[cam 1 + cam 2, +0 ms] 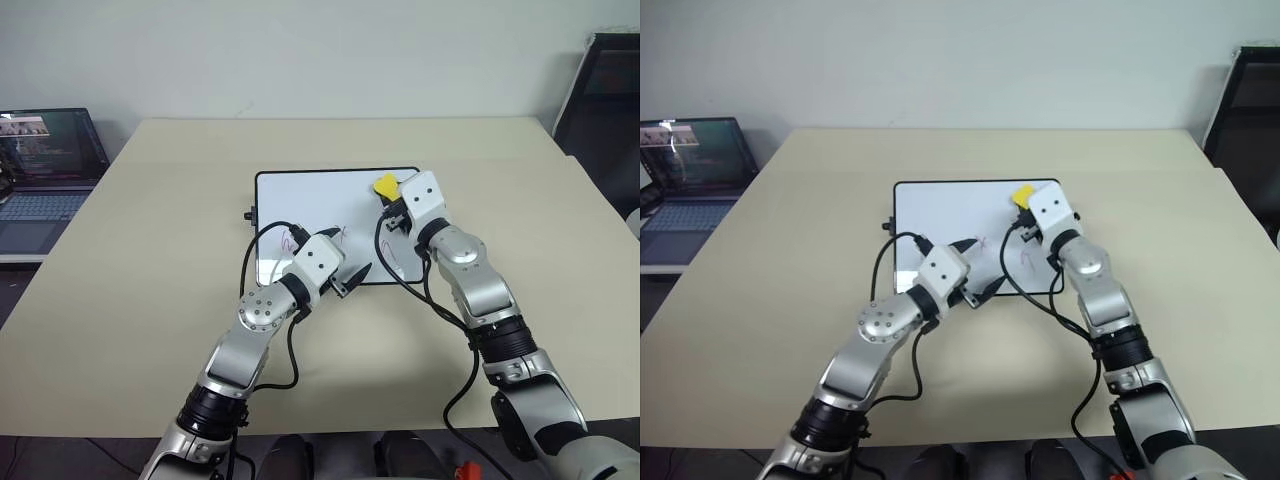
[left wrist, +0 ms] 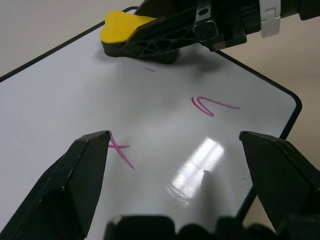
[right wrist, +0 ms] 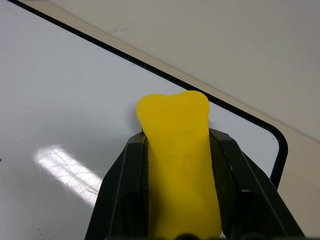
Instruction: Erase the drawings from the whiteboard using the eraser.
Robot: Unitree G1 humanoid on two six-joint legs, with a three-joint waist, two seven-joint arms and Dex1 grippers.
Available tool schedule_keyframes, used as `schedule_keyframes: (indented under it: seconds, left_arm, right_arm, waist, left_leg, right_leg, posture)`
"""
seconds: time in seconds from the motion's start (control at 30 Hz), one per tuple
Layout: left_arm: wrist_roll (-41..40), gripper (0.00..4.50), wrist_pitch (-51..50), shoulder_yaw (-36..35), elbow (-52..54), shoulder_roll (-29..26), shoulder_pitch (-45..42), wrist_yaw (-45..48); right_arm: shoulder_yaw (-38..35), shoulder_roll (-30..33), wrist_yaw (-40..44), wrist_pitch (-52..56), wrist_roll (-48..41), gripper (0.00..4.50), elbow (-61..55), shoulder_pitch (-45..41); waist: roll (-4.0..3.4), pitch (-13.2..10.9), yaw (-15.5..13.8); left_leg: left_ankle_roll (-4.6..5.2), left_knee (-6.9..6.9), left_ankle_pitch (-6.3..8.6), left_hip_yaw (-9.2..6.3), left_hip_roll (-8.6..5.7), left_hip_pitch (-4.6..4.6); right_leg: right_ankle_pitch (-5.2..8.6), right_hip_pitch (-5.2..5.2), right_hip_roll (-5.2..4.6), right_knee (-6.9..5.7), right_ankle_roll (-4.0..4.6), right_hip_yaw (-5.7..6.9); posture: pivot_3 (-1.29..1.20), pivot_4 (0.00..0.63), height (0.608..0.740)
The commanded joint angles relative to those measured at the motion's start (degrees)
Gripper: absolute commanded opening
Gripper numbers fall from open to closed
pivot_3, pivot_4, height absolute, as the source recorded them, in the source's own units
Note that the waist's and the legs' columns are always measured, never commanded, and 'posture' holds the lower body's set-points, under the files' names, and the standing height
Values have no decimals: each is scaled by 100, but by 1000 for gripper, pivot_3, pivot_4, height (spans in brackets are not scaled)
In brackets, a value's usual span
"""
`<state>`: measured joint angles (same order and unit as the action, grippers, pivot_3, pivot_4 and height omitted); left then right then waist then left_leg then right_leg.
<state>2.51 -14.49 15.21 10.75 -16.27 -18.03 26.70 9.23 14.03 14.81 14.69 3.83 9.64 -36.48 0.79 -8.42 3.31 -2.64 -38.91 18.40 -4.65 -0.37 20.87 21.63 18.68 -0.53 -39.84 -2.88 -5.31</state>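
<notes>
Whiteboard (image 1: 320, 215) sits flat near the middle of the tan bench (image 1: 150, 300), long side running 9 to 3 o'clock, with a small dark knob on its 9 o'clock short edge. Right hand (image 3: 177, 145) has its two black fingers clamped tight on the yellow eraser (image 1: 386, 185), one finger on each long side, and the eraser is up at the board's 1 o'clock corner, dark underside down on the white surface as far as I can tell from the left wrist view.

Drawings (image 2: 212, 106) are all still there: a pink-purple hooked squiggle, an x (image 2: 120, 150) and a tiny dash just beside the eraser, plus a faint scribble near the glare patch. They sit across the middle of the board, between the two hands.

Left hand (image 2: 175, 150) hangs over the board's 6 o'clock edge with its fingers spread wide, nothing between them, pointing toward 2 o'clock at the marks.

Off at 10 o'clock, past the bench edge, there's an open laptop (image 1: 45, 165) with its screen lit.
</notes>
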Motion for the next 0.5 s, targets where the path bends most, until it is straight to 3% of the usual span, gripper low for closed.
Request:
schedule_keyframes:
  seconds: [0.03,0.33,0.5]
  left_arm:
    - [12,4500,57,-96,298,-8,17,-48]
    - [-14,4500,39,-111,266,-17,-22,-29]
    - [-45,4500,22,-97,270,-18,-21,12]
  right_arm:
    - [87,116,108,198,151,1298,-175,453]
    - [359,488,565,700,300,1298,-1330,1544]
    - [286,586,605,866,281,1298,-1582,1729]
  waist:
    - [0,0,-4]
    - [9,-6,-19]
    - [17,-16,-22]
  left_leg:
    - [0,0,0,0,0,0]
    - [0,3,0,-1,0,0]
    - [0,4,0,-2,0,-1]
  right_leg:
    - [0,0,0,0,0,0]
    - [0,-5,0,9,0,0]
    - [0,-6,0,11,0,0]
  posture:
    - [0,150,740]
    - [0,150,740]
    - [0,150,740]
